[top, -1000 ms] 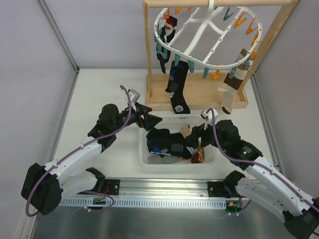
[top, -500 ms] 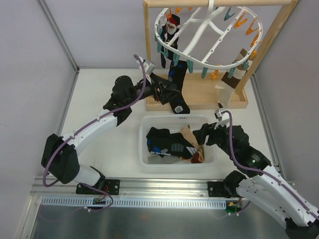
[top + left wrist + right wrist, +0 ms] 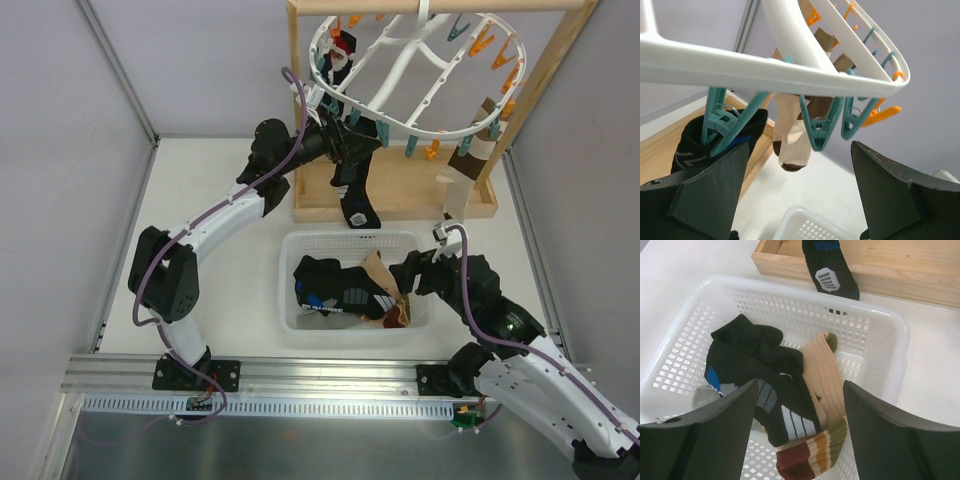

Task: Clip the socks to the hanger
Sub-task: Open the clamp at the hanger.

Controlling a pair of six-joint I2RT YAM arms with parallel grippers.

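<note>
The white oval hanger point(image 3: 420, 62) hangs from the wooden stand, with teal and orange clothespins. A black sock with blue and white marks point(image 3: 357, 185) and a brown-and-cream sock point(image 3: 463, 178) hang clipped from it. My left gripper point(image 3: 345, 142) is open and empty just below the ring's near-left rim point(image 3: 765, 70), beside the clipped black sock point(image 3: 692, 145). An empty teal clothespin point(image 3: 817, 127) hangs ahead of it, in front of the cream sock point(image 3: 792, 145). My right gripper point(image 3: 797, 425) is open and empty above a black sock point(image 3: 765, 385), a tan sock point(image 3: 827, 380) and a striped dark red cuff point(image 3: 810, 457).
The white mesh basket point(image 3: 295, 250) sits in front of the stand's wooden base point(image 3: 410, 200); its rim shows in the right wrist view point(image 3: 880, 330). The stand's upright post point(image 3: 295, 110) is beside my left arm. A dark sock with red and white point(image 3: 340, 52) hangs at the ring's far left.
My left arm has swung away from the basket's left rim, up and out to the hanger's near-left rim. My right gripper drew back slightly to the right, then stayed.
</note>
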